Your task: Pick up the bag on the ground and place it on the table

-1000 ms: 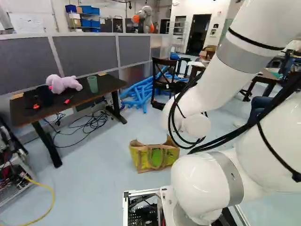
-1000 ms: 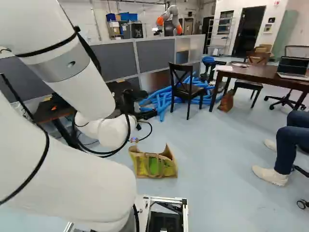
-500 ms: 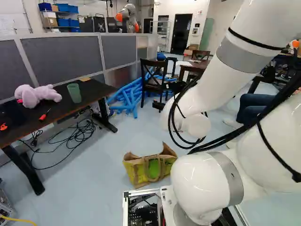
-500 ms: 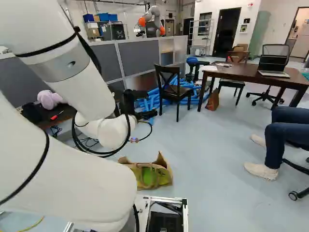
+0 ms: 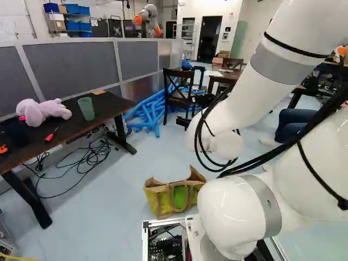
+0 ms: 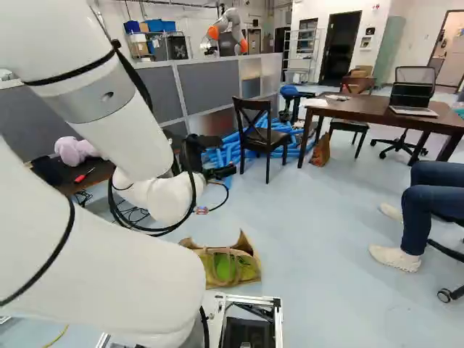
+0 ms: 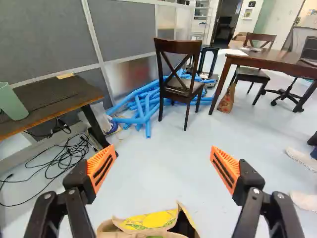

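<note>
Left base view: we have the bag [image 5: 163, 200] standing open on the floor [image 5: 117, 228], lower middle of the frame.
Our gripper [image 6: 222, 157], left of centre in the right base view, has its fingers [image 7: 102, 167] spread wide, the bag below them.

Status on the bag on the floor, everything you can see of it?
The shopping bag stands upright on the floor, just ahead of the base. It has a yellow-and-green printed face, tan trim and a tan handle against its near side; the material looks like woven plastic. Its mouth gapes. The gripper, fingers open, isn't touching it. Contents: can't tell.
</note>
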### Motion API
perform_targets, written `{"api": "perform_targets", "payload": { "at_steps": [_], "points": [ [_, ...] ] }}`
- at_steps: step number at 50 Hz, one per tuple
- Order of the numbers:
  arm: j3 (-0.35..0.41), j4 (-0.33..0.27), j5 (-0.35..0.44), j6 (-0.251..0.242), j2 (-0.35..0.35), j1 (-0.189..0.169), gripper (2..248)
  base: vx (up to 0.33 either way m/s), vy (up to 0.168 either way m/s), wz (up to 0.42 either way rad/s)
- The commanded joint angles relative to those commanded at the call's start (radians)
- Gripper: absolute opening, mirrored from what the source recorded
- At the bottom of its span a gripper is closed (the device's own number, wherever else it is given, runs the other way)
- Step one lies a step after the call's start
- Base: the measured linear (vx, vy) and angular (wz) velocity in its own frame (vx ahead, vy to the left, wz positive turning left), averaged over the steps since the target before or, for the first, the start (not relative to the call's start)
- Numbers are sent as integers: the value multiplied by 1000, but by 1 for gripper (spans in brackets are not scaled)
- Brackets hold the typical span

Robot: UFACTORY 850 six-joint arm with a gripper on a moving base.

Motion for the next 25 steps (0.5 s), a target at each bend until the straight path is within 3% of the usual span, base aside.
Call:
{"api": "perform_targets", "payload": {
  "at_steps": [25],
  "points": [
    [-56,51,0,0,-65,20,247,0,0,0]
  ]
}}
